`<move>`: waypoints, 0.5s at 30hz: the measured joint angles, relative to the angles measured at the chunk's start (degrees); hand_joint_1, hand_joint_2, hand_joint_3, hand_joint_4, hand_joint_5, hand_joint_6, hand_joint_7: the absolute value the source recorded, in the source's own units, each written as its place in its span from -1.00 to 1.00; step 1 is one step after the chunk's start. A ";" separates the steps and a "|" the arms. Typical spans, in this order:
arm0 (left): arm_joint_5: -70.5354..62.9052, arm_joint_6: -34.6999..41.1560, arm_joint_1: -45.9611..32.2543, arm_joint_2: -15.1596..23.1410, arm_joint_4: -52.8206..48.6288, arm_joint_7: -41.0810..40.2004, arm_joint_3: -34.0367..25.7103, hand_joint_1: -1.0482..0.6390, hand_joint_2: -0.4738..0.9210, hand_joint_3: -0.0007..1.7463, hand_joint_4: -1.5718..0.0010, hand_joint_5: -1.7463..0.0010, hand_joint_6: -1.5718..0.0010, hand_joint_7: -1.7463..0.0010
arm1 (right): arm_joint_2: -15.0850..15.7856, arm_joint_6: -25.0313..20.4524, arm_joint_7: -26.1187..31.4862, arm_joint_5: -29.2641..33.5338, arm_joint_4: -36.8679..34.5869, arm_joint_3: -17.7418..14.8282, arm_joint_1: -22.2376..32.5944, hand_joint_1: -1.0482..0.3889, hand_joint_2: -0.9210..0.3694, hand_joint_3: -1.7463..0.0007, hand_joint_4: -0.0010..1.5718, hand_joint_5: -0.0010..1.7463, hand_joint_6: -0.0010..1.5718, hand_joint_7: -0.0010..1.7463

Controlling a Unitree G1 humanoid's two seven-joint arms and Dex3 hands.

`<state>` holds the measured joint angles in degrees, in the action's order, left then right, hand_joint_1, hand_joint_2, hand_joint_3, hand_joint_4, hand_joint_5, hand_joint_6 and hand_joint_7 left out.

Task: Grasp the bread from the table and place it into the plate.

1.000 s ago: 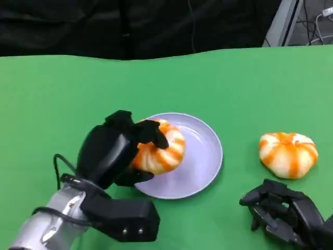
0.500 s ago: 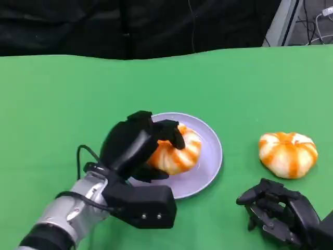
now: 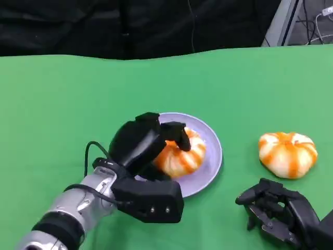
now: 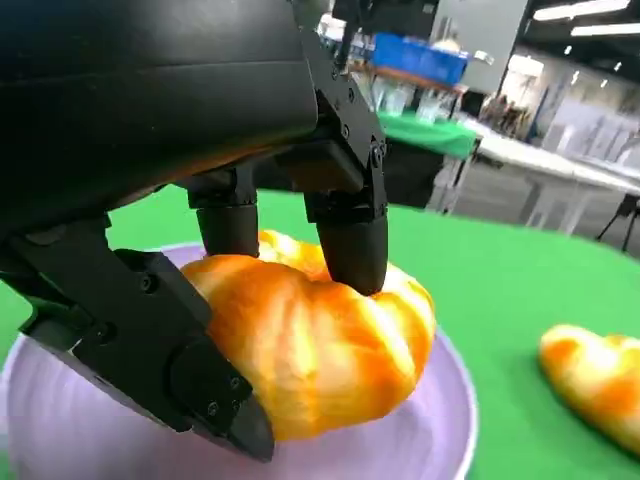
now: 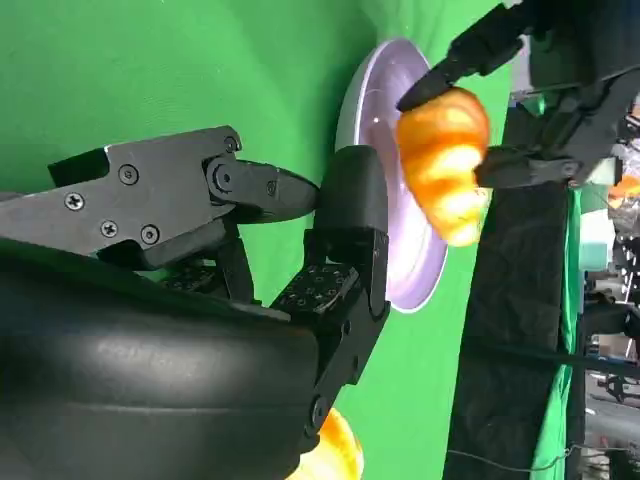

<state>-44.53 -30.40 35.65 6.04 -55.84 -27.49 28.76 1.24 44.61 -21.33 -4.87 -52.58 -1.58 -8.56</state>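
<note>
My left hand (image 3: 143, 143) grips an orange-and-white striped bread (image 3: 182, 154) over the lavender plate (image 3: 210, 156) at the table's middle. In the left wrist view the fingers (image 4: 350, 235) press on the bread (image 4: 320, 345) from above and below, just above the plate (image 4: 440, 430). The right wrist view shows this bread (image 5: 445, 160) held slightly off the plate (image 5: 375, 110). A second striped bread (image 3: 288, 153) lies on the green cloth at the right. My right hand (image 3: 278, 213) rests near the front edge, below that bread, fingers closed and holding nothing.
Green cloth (image 3: 78, 99) covers the table, with a black backdrop behind its far edge. Open cloth lies to the left of the plate and between the plate and the second bread.
My left hand has carried the bread to the right, further over the plate's middle. The right hand has barely moved.
</note>
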 measured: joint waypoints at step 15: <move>-2.41 8.35 3.38 2.07 -1.24 6.66 4.46 -0.63 1.00 -0.72 0.58 1.00 0.43 1.00 | -0.07 0.46 0.78 0.78 -0.08 0.03 -0.02 0.08 -1.00 0.50 -0.17 0.97 0.02 0.10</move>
<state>-46.94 -22.05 39.03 8.11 -57.08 -20.83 33.21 1.17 45.07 -20.55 -4.09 -52.65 -1.54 -8.58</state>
